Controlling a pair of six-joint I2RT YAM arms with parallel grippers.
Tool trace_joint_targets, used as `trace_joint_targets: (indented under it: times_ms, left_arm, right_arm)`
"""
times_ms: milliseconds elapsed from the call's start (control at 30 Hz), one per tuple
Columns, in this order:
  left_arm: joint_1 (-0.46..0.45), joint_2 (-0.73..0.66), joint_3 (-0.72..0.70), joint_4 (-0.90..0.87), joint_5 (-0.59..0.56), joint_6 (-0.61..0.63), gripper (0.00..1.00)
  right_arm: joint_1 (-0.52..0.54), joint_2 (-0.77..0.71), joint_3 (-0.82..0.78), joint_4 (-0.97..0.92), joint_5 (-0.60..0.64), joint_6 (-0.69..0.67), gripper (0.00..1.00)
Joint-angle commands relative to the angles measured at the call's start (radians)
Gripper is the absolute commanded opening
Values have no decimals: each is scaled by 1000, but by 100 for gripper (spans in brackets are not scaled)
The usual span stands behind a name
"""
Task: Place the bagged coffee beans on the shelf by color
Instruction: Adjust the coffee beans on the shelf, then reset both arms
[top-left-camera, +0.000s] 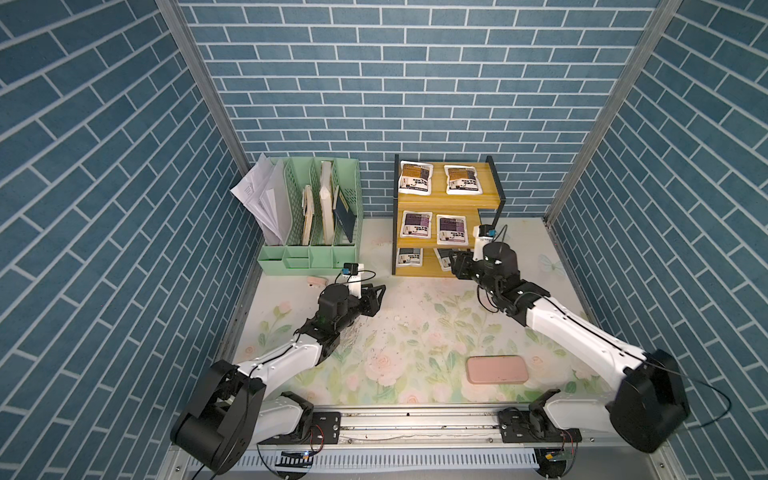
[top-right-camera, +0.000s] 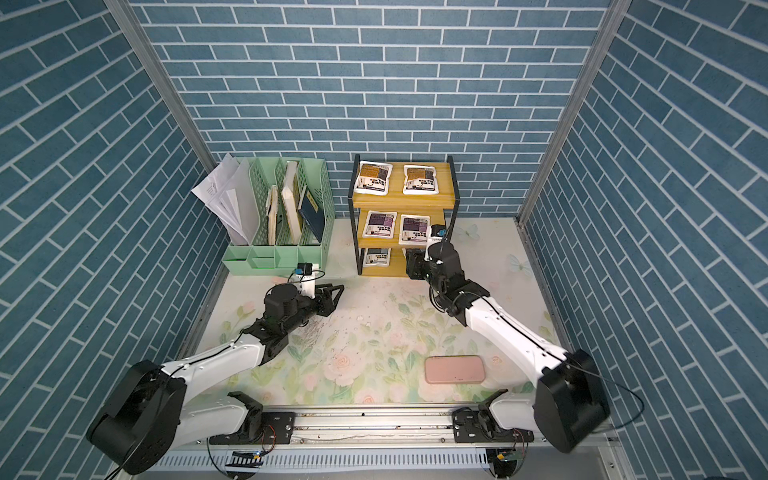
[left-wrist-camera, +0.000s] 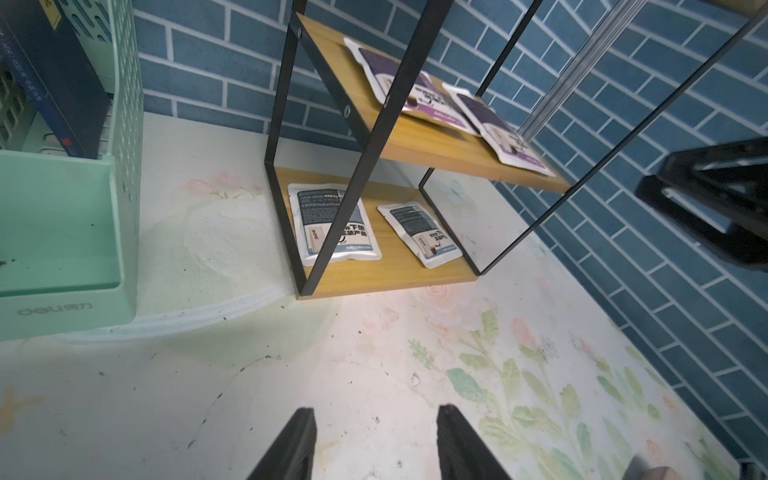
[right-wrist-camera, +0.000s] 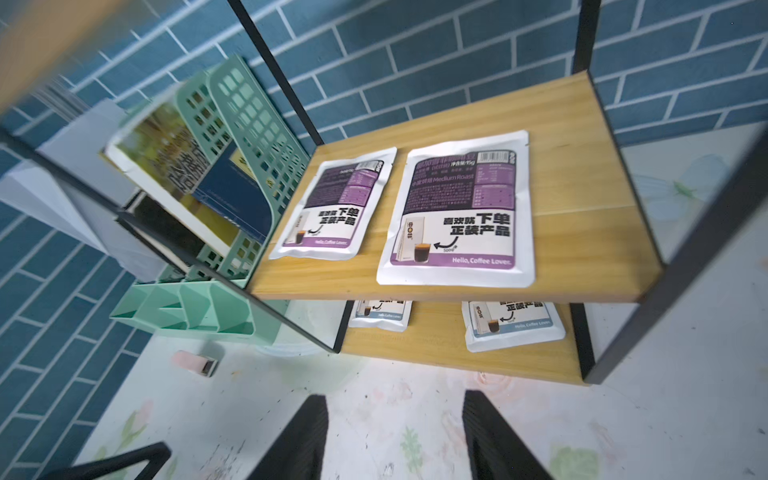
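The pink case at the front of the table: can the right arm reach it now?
Probably yes. The pink case lies alone on bare table, nothing on or beside it, and the right gripper is open and empty, by the shelf.

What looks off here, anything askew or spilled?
Minor only. On the bottom tier of the shelf, the right grey-blue pouch lies turned at an angle, unlike the left grey-blue pouch, which sits square. Dark specks are scattered on the floral mat. Nothing else stands out.
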Motion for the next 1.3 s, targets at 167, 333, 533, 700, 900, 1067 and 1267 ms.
trace_joint_targets:
  times_ms: [167,333,533,700,900,1067,1267]
  left_arm:
    - [12,-215,-111,-15,-134,-76,100]
    - [12,-309,-172,-44,-184,-127,100]
    - [11,-341,-172,-133,-276,-165,100]
    - [12,-374,-220,-108,-327,-171,100]
    - [11,-339,-228,-70,-248,-189,99]
    - [11,-346,-229,-68,-259,-207,99]
    - [12,-474,-248,-188,-460,-175,100]
  right_arm:
    - [-41,-499,-372,-73,101,153,76]
    - [-56,-688,-579,109,52,205,82]
    - [-59,-667,-645,93,142,284,85]
    - [-58,-667,-707,189,67,204,86]
    - [-38,-611,-775,507,-237,-109,79]
    - [-36,-606,-808,584,-131,-234,84]
    - [-37,-750,-843,508,296,-278,100]
